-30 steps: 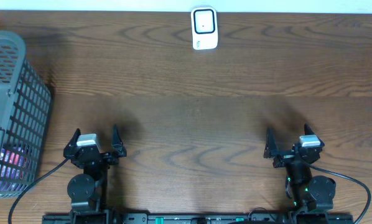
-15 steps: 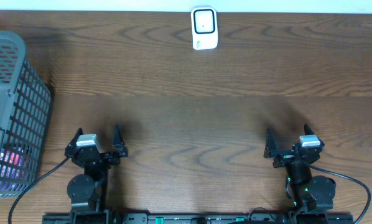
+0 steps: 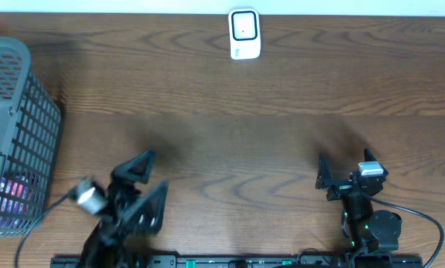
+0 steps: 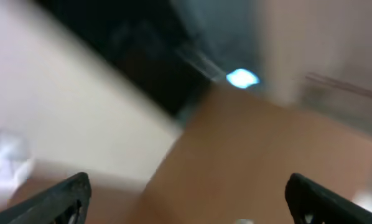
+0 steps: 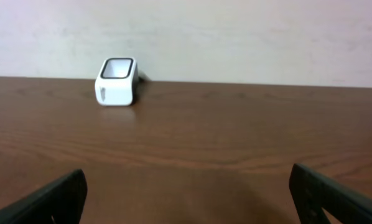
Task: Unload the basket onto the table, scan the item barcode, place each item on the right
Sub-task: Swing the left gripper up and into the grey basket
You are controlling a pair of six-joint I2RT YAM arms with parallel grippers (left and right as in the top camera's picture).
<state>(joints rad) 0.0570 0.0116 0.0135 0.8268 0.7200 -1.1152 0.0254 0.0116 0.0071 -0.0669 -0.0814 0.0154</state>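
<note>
The white scanner (image 3: 244, 33) stands at the table's far edge, near the middle, and the right wrist view shows the scanner (image 5: 116, 82) far ahead on the left. Colourful packaged items (image 3: 7, 195) lie in the grey basket (image 3: 18, 82) at the left edge; no barcode shows on them. My left gripper (image 3: 157, 171) is open and empty, swung round at the near left, and its wrist view is smeared, showing a pale wall, dark shapes and brown wood beyond its gripper (image 4: 189, 196) with dark fingertips (image 4: 71, 194) wide apart. My right gripper (image 3: 345, 160) is open and empty at the near right, with the same gripper (image 5: 189, 196) over bare wood.
The basket takes up the left side of the brown wooden table (image 3: 230, 141). A pale wall (image 5: 236, 31) runs behind the scanner. Cables trail from both wrists down to the near edge.
The left arm has swung sharply and turned, with its wrist camera now off to the left and its picture blurred. The right arm, scanner and basket have not moved.
</note>
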